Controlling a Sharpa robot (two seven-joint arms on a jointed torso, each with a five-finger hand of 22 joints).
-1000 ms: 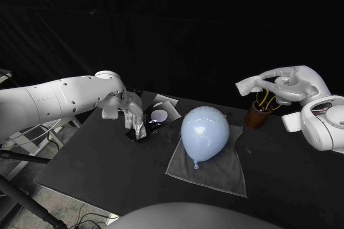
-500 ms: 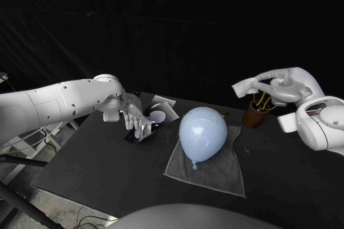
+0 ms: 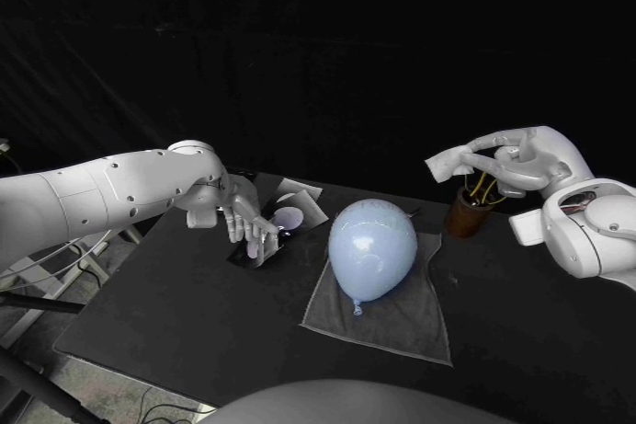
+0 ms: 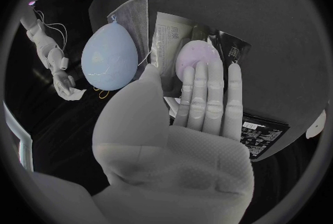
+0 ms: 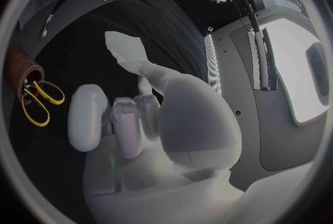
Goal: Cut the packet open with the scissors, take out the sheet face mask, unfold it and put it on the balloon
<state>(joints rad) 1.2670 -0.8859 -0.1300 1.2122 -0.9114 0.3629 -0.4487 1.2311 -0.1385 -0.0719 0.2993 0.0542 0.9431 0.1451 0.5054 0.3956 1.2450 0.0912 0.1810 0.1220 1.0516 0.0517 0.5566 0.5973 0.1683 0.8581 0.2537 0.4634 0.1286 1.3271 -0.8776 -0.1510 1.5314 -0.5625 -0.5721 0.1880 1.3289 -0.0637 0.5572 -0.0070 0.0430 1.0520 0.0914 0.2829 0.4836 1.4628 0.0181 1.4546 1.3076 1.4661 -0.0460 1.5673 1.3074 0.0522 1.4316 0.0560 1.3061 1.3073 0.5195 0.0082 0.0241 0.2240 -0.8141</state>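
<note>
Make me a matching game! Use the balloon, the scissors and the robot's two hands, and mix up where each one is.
Things:
1. balloon
2. scissors
3. left hand
4. right hand

Places:
A. standing in the brown cup
B. lying on the grey cloth
C. up above the cup
D. over the packets

Pairs: 1-B, 2-A, 3-D, 4-C
</note>
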